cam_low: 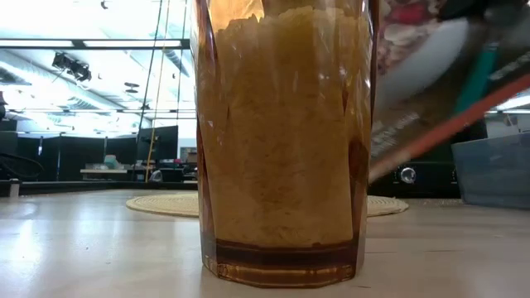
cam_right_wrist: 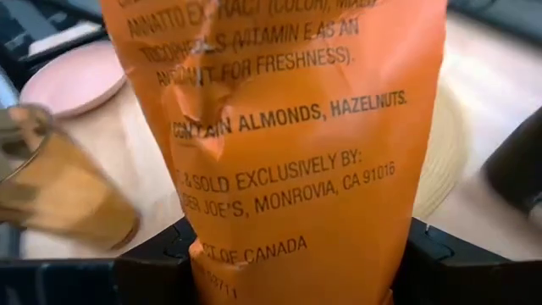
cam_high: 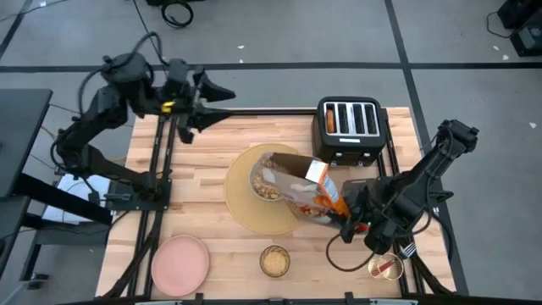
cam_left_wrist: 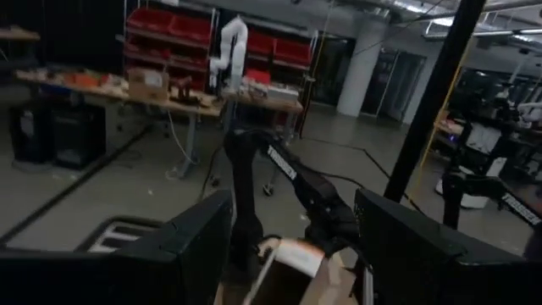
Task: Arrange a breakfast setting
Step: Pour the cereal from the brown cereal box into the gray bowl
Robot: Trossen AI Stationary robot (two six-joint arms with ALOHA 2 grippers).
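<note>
Amber glass (cam_low: 281, 141) fills low view; right gripper (cam_high: 349, 222) pinches tilted orange cereal bag (cam_right_wrist: 279, 144) over grey bowl (cam_high: 266, 185) on placemat (cam_high: 246, 212); risk: overshoot spills cereal; left gripper (cam_high: 203, 106) spread, moving.

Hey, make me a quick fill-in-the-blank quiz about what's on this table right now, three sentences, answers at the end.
1. The right claw is shut on an orange ____ box, tipped over the grey bowl.
2. The bowl sits on the round tan ____.
3. The small plate near the table's front edge is ____ in colour.

Missing words: cereal; placemat; pink
</note>
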